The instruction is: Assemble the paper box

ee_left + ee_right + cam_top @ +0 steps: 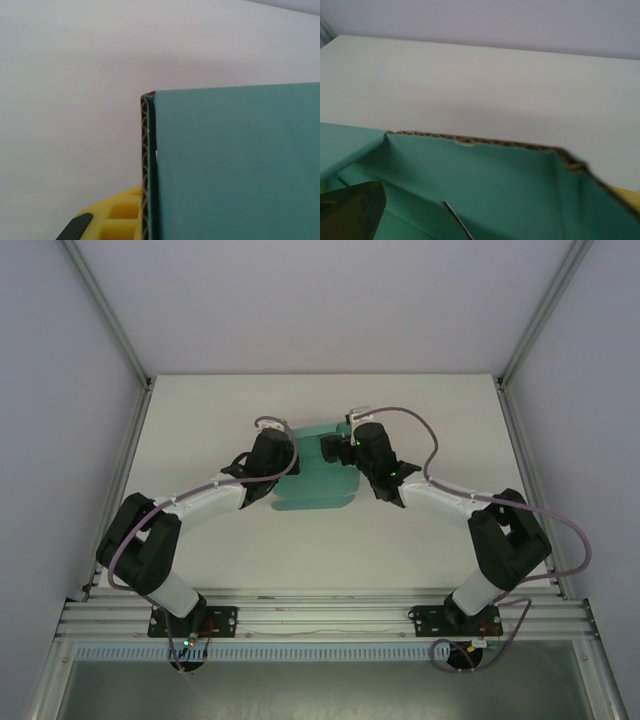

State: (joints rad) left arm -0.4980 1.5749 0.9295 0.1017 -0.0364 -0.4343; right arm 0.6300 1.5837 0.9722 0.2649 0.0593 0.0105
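The teal paper box (318,480) lies partly folded at the table's middle, between both arms. My left gripper (287,456) is at its left side. In the left wrist view a folded wall of the paper box (235,165) stands upright with its brown corrugated edge showing. One yellow finger (117,215) presses against that wall from the left; the other finger is hidden behind the card. My right gripper (338,445) is at the box's far right part. In the right wrist view it (495,195) stands wide over the raised walls of the paper box (495,170).
The white table (420,530) is bare around the box. Grey enclosure walls and aluminium posts (535,315) border it on the left, right and back. The arms' bases sit on the rail (320,618) at the near edge.
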